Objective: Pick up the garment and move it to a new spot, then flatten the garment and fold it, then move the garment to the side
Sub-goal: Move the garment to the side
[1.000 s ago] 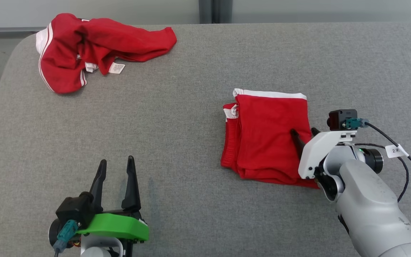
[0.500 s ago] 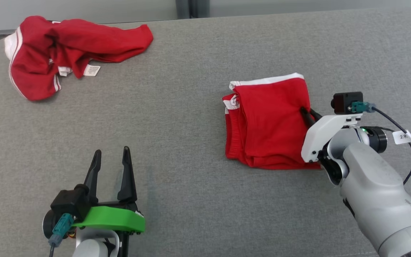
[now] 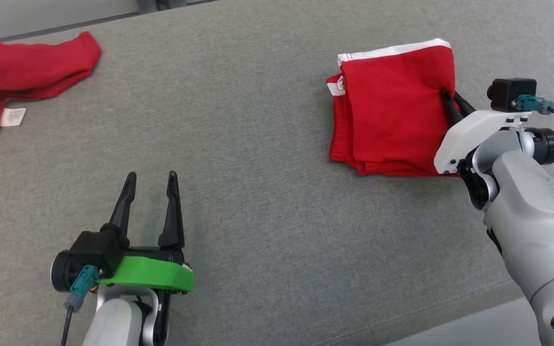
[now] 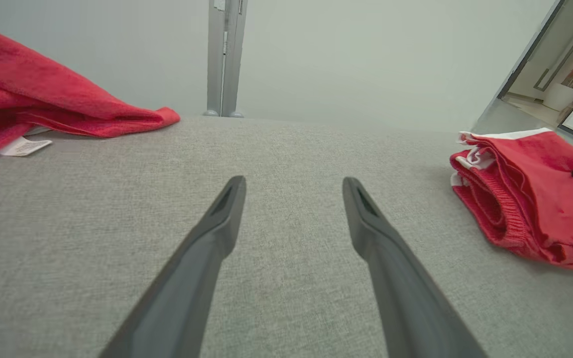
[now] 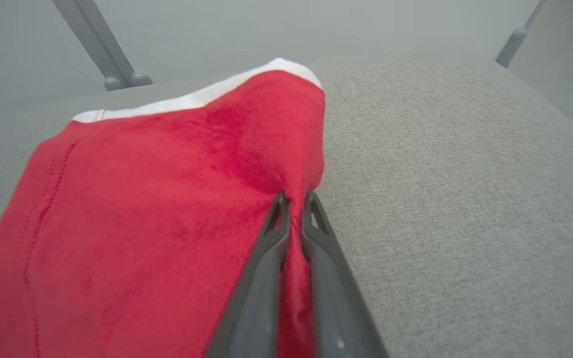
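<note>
Right tool (image 3: pixel 450 98) pinched narrow on the folded red garment (image 3: pixel 392 115), gripping its right edge. Garment resting on the grey tabletop (image 3: pixel 258 158), spreading left of that tool, long axis running away toward the white waistband (image 3: pixel 392 50). Left tool (image 3: pixel 151 175) wide and empty, well apart on the near side; right arm (image 3: pixel 522 192) plainly farther out. Crumpled second red garment (image 3: pixel 27 62) beyond the left tool.

On my bench (image 3: pixel 258 144) I log: folded garment (image 3: pixel 392 105) near far right corner, right gripper (image 3: pixel 449 93) at its right edge; crumpled garment (image 3: pixel 27 72) at far left edge.
</note>
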